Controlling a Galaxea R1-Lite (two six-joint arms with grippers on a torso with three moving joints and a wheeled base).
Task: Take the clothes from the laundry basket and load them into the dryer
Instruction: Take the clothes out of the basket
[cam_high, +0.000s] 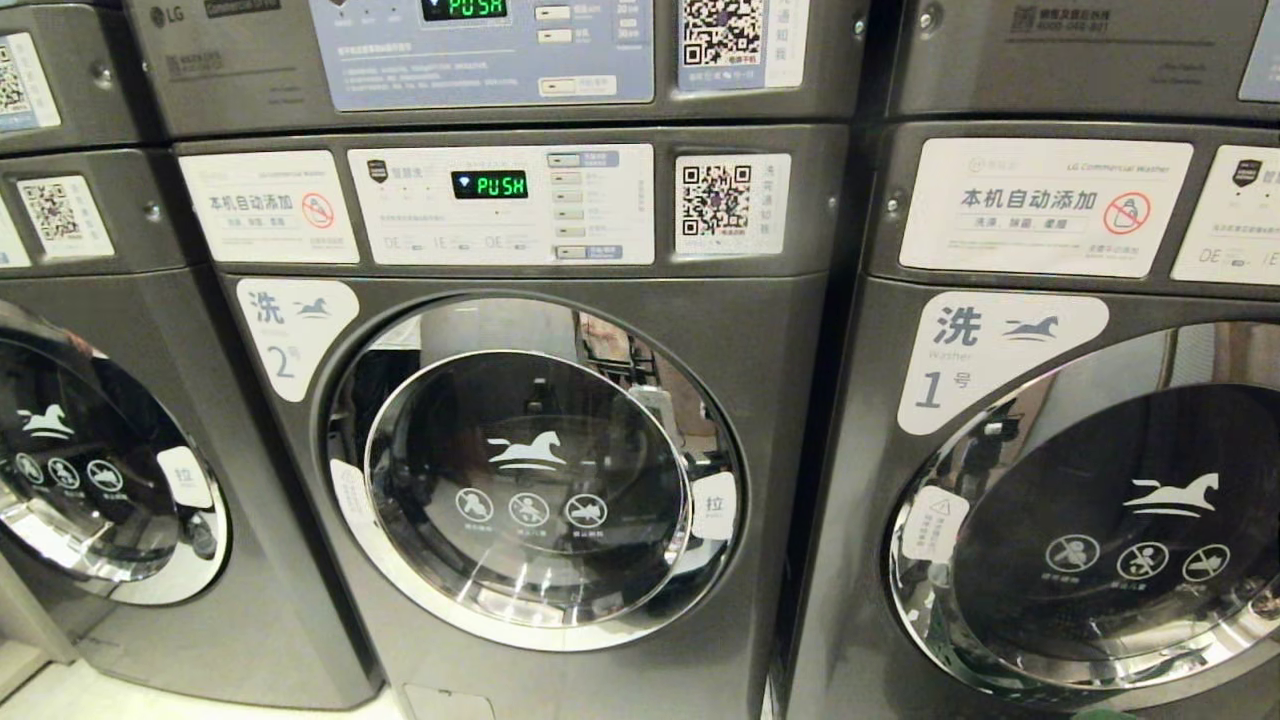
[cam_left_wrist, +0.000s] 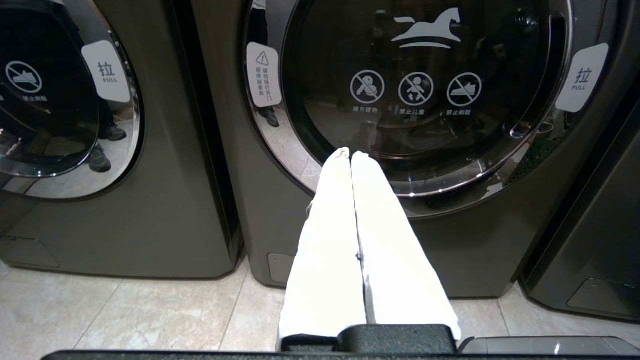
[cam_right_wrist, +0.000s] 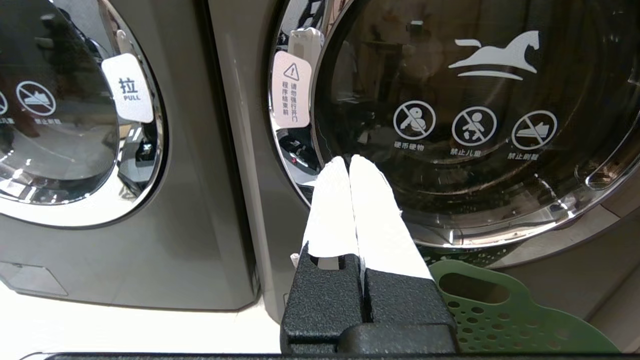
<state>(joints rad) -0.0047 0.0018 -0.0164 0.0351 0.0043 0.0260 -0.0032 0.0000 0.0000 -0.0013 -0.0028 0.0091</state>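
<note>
Grey front-loading machines stand in a row, labelled as washers. The one marked 2 (cam_high: 540, 480) fills the middle of the head view, its round glass door (cam_left_wrist: 425, 95) shut. The green perforated laundry basket (cam_right_wrist: 500, 320) shows only as a rim with a handle slot, on the floor before the machine marked 1 (cam_high: 1100, 520). No clothes show in any view. My left gripper (cam_left_wrist: 351, 154) is shut and empty, its white fingers (cam_left_wrist: 325, 240) pressed together and pointing at door 2. My right gripper (cam_right_wrist: 349, 161) is also shut and empty, beside the basket rim. Neither arm shows in the head view.
A white pull tab (cam_high: 714, 505) sits on the right edge of door 2. A third machine (cam_high: 90, 470) stands to the left. Stacked units' control panels (cam_high: 500, 205) show green lit displays. Pale tiled floor (cam_left_wrist: 125, 320) runs along the machines' feet.
</note>
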